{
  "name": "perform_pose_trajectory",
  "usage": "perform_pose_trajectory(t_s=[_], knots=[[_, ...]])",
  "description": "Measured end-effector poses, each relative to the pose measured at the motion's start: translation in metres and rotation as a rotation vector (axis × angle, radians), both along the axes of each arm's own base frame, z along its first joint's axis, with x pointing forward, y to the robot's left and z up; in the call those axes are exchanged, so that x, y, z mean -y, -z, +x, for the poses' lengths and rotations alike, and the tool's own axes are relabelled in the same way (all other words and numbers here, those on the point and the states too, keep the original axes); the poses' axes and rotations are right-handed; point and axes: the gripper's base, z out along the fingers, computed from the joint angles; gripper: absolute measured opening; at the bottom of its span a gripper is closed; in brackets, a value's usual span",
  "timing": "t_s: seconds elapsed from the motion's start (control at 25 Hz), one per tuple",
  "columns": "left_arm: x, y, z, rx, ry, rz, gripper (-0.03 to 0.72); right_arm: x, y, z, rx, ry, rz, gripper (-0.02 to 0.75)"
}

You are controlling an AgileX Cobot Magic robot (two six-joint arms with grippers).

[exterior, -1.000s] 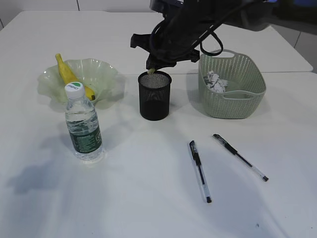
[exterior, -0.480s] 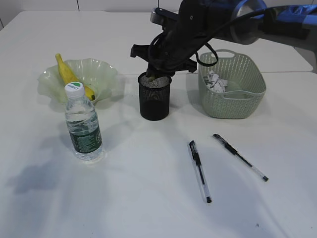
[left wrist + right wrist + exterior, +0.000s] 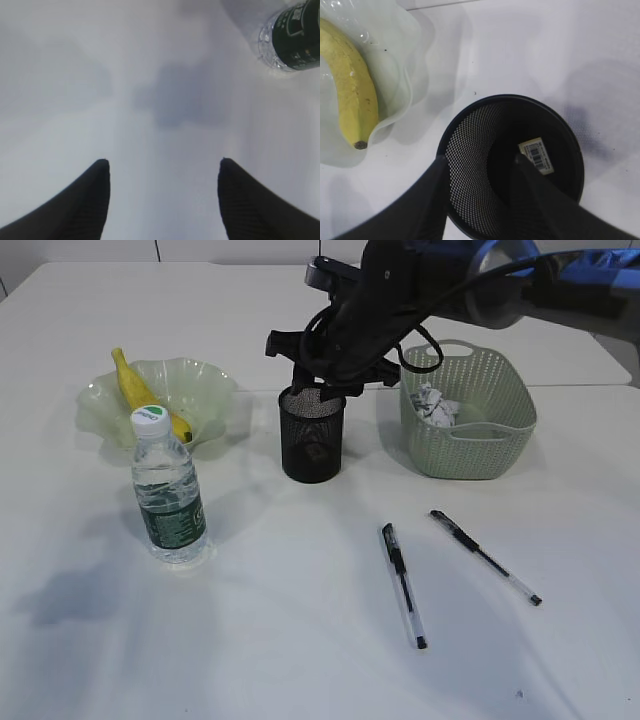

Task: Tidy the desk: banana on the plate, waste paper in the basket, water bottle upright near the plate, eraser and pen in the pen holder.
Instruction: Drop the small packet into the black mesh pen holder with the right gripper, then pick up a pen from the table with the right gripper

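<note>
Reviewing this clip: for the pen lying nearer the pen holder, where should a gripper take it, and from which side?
Grip the nearer pen at mid-barrel, coming straight down from above, jaws across its width. It lies flat on the desk, apart from the other pen, so both long sides look free.

The right pincer hangs over the pen holder, two pens lying nearby.
</note>
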Motion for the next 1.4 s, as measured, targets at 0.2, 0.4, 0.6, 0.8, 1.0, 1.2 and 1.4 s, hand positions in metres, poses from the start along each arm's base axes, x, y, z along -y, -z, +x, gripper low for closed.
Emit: perform_pose_trajectory(t_s=[0.2, 0.4, 0.6, 0.8, 1.0, 1.2, 1.4], knots=[[-0.001, 0.0, 0.001, 0.011, 0.003, 0.011, 0.475, 0.005, -0.017, -0.007, -0.018, -0.004, -0.009, 0.307], [-0.004, 0.0, 0.001, 0.014, 0.029, 0.065, 0.459, 0.019, -0.061, -0.015, -0.013, -0.032, -0.072, 0.307], [-0.005, 0.0, 0.001, 0.021, 0.032, 0.074, 0.456, 0.038, -0.081, -0.027, -0.096, -0.14, -0.308, 0.308], [-0.005, -0.001, 0.003, 0.036, 0.025, 0.065, 0.456, 0.039, -0.081, -0.03, -0.115, -0.192, -0.347, 0.308], [-0.004, 0.0, 0.0, 0.008, 0.027, 0.059, 0.447, 0.041, -0.075, -0.036, -0.146, -0.218, -0.363, 0.308], [-0.003, 0.001, -0.001, -0.01, 0.024, 0.046, 0.445, 0.055, -0.046, -0.06, -0.275, -0.272, -0.465, 0.308], [-0.003, 0.001, -0.001, -0.011, 0.022, 0.041, 0.428, 0.073, -0.015, -0.093, -0.413, -0.347, -0.567, 0.303]])
